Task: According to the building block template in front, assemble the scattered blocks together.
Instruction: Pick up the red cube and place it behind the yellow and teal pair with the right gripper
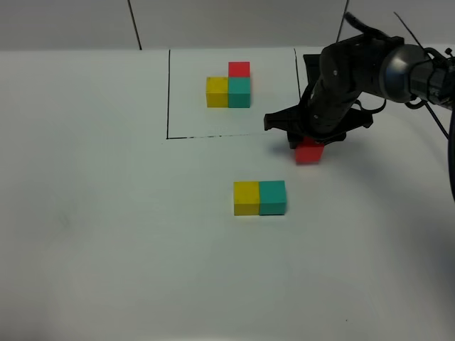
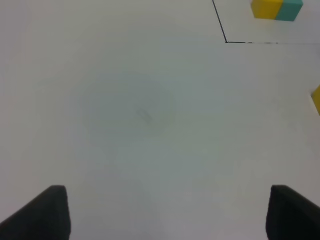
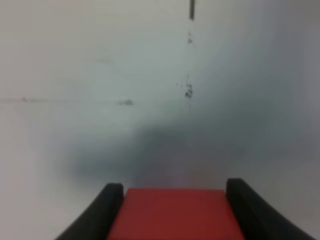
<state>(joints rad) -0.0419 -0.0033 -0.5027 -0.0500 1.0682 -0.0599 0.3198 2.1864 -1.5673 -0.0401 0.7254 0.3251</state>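
Right end effector (image 3: pixel 174 197) clamps one red cube (image 1: pixel 309 152); yellow cube (image 1: pixel 247 197) and teal cube (image 1: pixel 272 197) touch; left end effector (image 2: pixel 170 212) seemingly wide.

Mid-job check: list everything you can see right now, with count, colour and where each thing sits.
template: one, yellow, teal and red cubes joined in an L, far side of the table, inside the outline
outline: one, black, drawn around the template
yellow cube: one, yellow, mid-table, touching the teal cube
teal cube: one, teal, mid-table, right of the yellow cube
red cube: one, red, just outside the outline's near right corner, in the right pincer
table: one, white, under everything
left pincer: one, black, open over bare table
right pincer: one, black, shut on the red cube
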